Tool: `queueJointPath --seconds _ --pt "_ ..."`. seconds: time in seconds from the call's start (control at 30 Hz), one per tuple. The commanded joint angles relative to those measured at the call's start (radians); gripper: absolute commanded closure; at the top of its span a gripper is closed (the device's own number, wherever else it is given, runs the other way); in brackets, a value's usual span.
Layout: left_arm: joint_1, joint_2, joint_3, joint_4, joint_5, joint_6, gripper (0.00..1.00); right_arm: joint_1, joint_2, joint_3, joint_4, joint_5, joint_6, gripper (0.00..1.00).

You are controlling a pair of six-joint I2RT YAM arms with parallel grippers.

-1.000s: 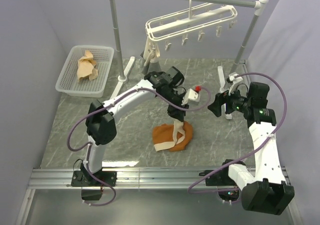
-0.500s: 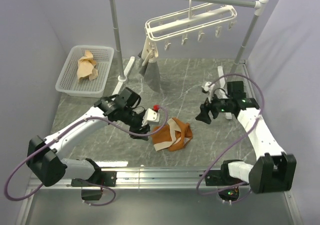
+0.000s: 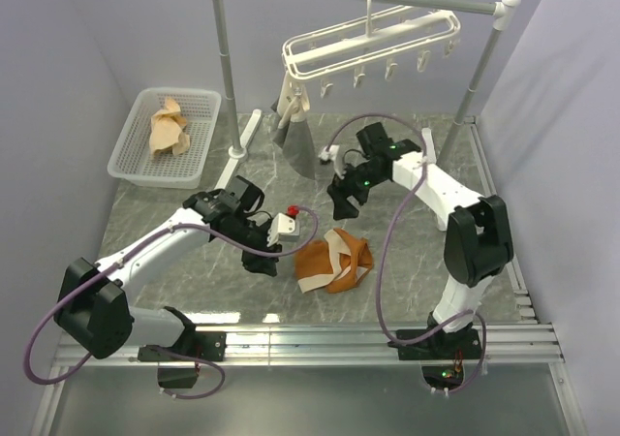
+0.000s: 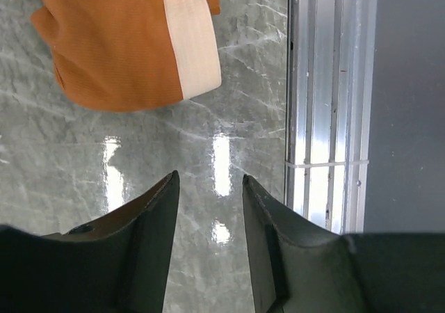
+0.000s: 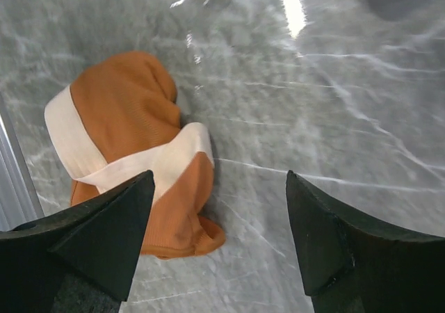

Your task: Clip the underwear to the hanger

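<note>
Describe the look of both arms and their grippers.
The left arm and right arm are built from white tubular links joined by black joint housings, and each trails a looping purple cable. The left gripper and right gripper have matte black, wedge-shaped fingers. A white block with a red knob sits at the left wrist. No markings are legible.

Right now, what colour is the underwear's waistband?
The waistband is pale beige; left wrist view shows it best.

the underwear (image 5: pixel 125 125) is matt, finely ribbed cloth; the table (image 5: pixel 334 83) is glossy and marble-like; the hanger (image 3: pixel 368 44) is smooth white plastic.
</note>
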Motion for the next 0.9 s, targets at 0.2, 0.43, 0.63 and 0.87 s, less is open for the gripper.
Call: queueJointPath --seconds 0.2,0.43,0.63,0.87 --pt "0.046 -0.052 -0.005 -0.004 0.063 -0.011 0.55 0.170 0.095 0.049 -0.051 0.171 -0.141 0.17" --pt "0.051 -0.070 0.008 -0.045 0.058 0.006 0.55 0.181 0.250 0.145 -0.112 0.244 -0.199 0.16" --pt "0.050 -0.095 -0.038 -0.005 -0.001 0.049 0.53 0.189 0.255 0.144 -0.244 0.160 -0.271 0.41" --pt "0.024 -0.055 -0.054 0.019 -0.047 0.178 0.54 0.176 0.080 0.076 -0.212 0.109 -0.250 0.97"
